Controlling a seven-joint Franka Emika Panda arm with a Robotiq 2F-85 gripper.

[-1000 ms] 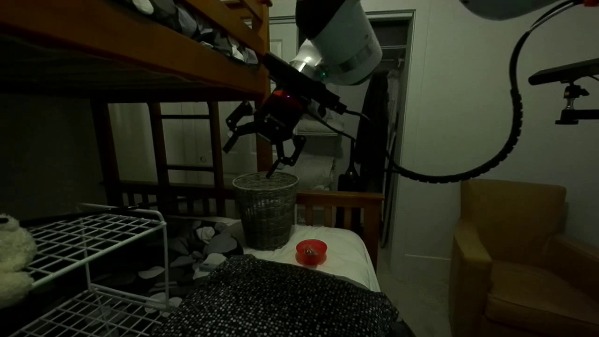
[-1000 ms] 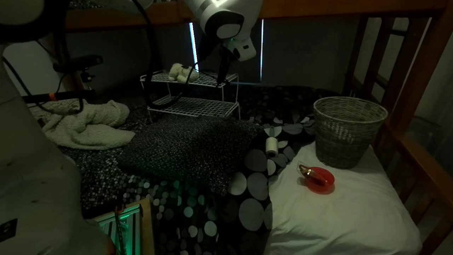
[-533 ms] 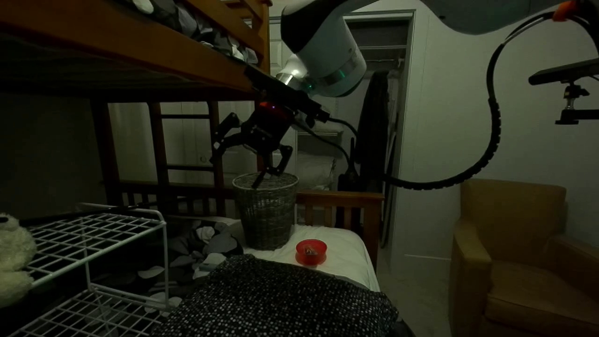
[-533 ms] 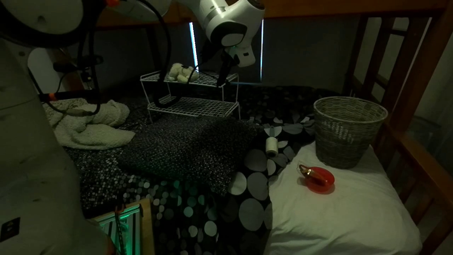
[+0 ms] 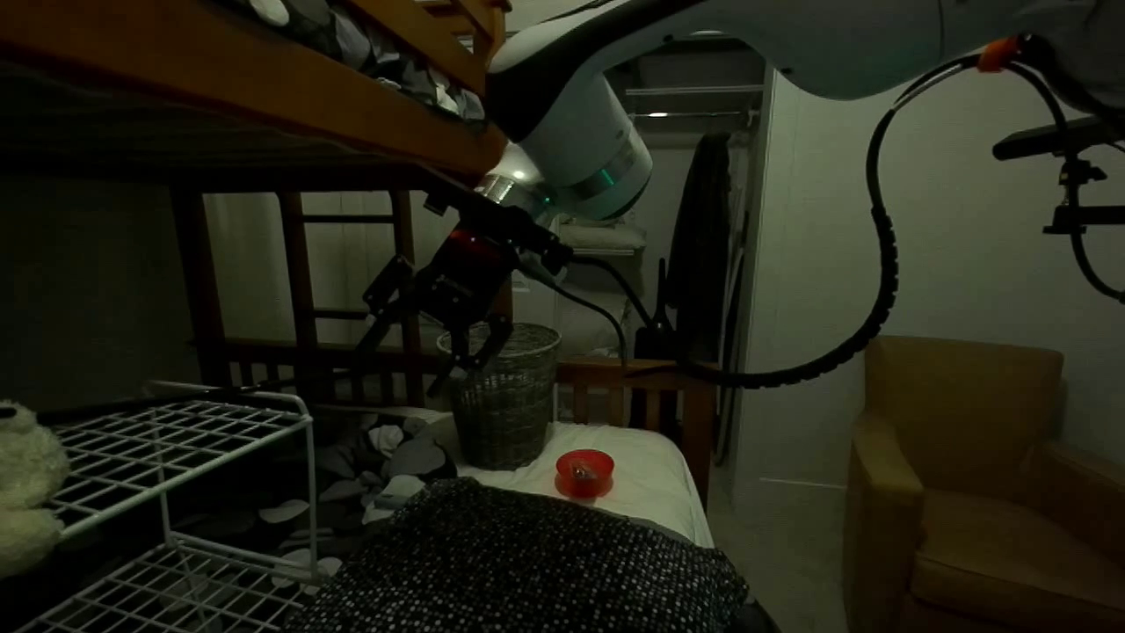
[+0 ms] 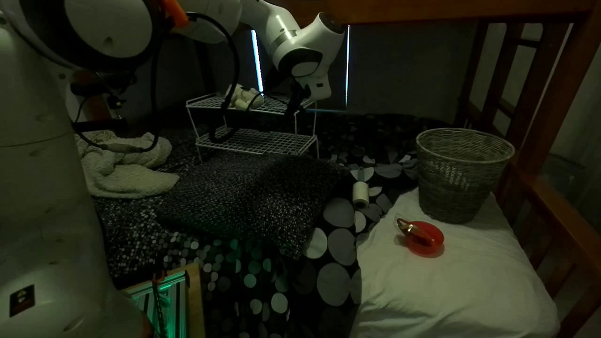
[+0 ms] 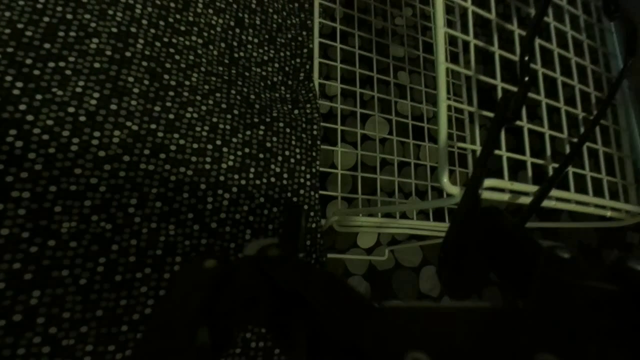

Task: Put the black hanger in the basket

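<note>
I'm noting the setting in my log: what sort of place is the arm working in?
Probably a bedroom: a wooden bunk bed, spotted bedding and an open closet with dark clothing hanging in it all point that way.

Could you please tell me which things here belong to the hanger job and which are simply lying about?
For the job:
black hanger
basket
gripper, open

Just lying about:
white wire rack
red bowl, something in it
pale roller
plush toy
speckled cushion
cream blanket
</note>
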